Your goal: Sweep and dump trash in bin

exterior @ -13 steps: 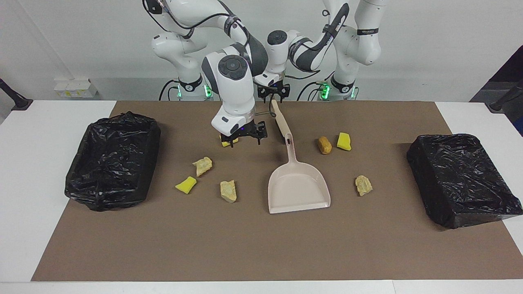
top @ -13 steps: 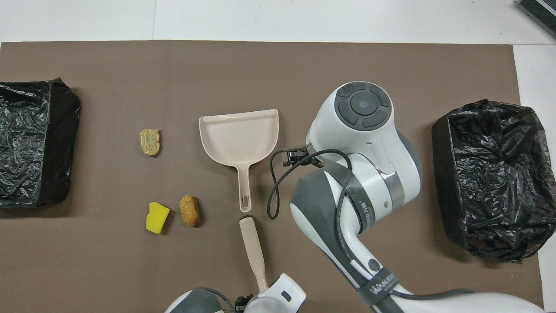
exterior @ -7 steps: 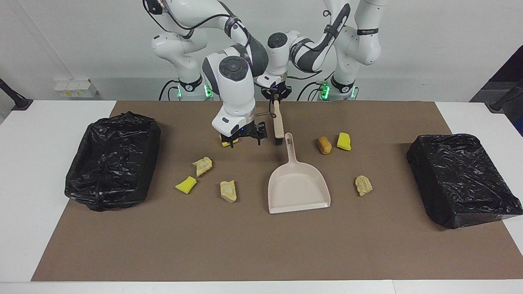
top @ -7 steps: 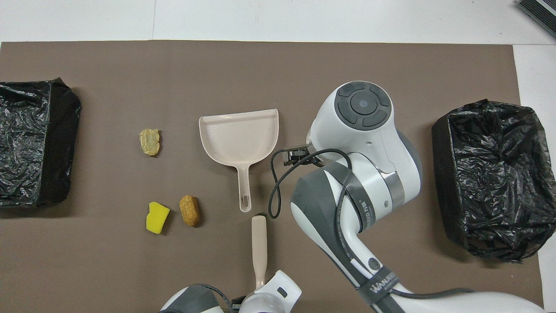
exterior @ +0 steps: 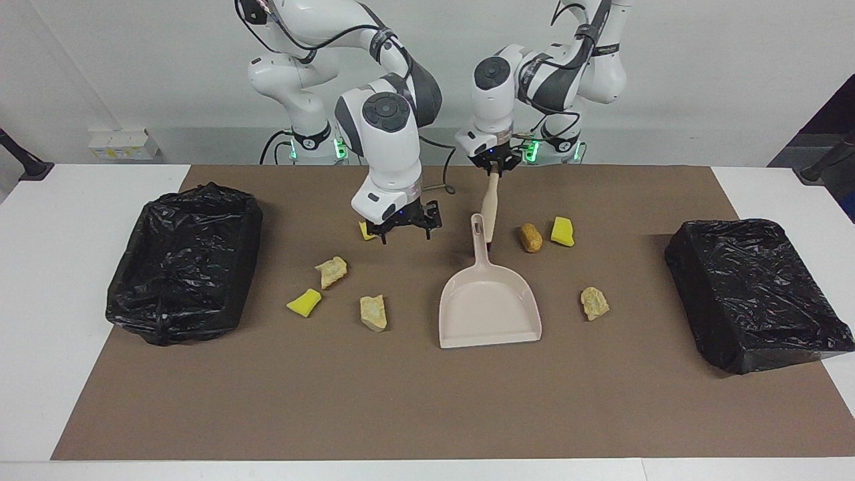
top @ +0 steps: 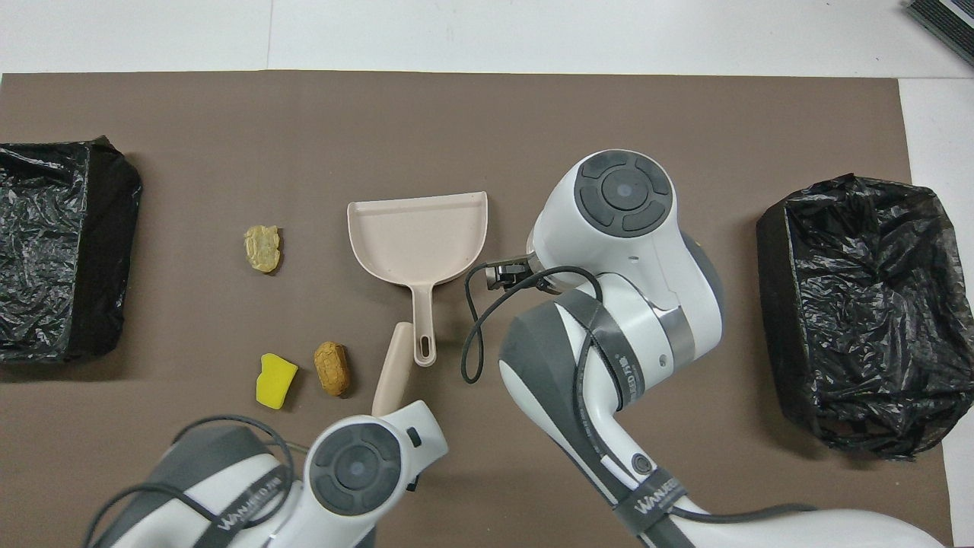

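Observation:
My left gripper [exterior: 493, 170] is shut on one end of the beige brush [exterior: 490, 207], which is held more level than upright with its far end beside the dustpan's handle. In the overhead view the brush [top: 391, 368] shows past the left wrist. The beige dustpan [exterior: 487, 307] lies flat on the mat. My right gripper [exterior: 404, 230] hangs open well above the mat, over a yellow wedge [exterior: 365, 230] that it half hides. Other trash lies around: a brown lump [exterior: 531, 237], a yellow wedge [exterior: 562, 231], beige lumps [exterior: 594, 302] [exterior: 332, 271] [exterior: 373, 312] and a yellow wedge [exterior: 304, 302].
A black-bagged bin [exterior: 184, 260] stands at the right arm's end of the brown mat [exterior: 427, 401], and another black-bagged bin [exterior: 758, 294] at the left arm's end. In the overhead view the right arm [top: 624, 251] covers the trash beneath it.
My left gripper closed on the brush handle, lifted it off the mat and swung it toward the left arm's end, beside the dustpan handle. The right gripper stayed at about the same height.

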Available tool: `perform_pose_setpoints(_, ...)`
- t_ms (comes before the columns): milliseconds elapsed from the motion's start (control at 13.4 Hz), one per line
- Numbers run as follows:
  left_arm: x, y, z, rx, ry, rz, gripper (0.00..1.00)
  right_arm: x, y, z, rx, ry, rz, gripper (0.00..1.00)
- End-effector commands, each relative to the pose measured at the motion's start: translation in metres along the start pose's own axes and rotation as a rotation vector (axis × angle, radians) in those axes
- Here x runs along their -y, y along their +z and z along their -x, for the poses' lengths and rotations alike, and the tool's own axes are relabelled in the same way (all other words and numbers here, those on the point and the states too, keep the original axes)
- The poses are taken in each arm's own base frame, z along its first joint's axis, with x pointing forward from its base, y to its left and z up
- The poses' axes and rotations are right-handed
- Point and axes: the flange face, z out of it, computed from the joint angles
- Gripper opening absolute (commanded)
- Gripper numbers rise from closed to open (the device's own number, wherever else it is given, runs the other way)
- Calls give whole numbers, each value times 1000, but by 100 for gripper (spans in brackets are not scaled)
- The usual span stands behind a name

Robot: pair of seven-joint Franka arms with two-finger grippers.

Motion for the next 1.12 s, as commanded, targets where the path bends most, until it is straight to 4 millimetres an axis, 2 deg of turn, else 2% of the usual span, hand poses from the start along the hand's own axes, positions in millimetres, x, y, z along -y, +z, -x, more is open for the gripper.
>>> perform_pose_setpoints(0,72,1,-17,4,28,-1,0,25,20,3,-19,40,-4,100)
perform_pose_setpoints(149,117,7,-28,-1,24,24,0,40,25,8,-22,50,-3,100)
perform_pose_setpoints(224,140,10,-31,0,2,36,0,54,32,12,-29,64,-1,100)
perform_pose_setpoints(373,174,16,-35,-9,-28,39,0,94,51,28,-40,89,1,100)
perform_pose_setpoints(522,209,23,-39,-37,-30,47,0,124,77,41,-67,75,44,100)
perform_pose_setpoints(671,250,33,-38,-59,-26,61,0,136,88,40,-97,57,57,100)
perform_pose_setpoints(820,274,39,-34,-60,-70,70,0,147,100,45,-115,14,89,99)
perform_pose_setpoints(969,280,38,-34,-73,-92,70,0,147,98,45,-132,-3,102,82)
perform_pose_setpoints(1044,281,36,-37,-99,-91,65,0,147,98,45,-135,-3,103,69)
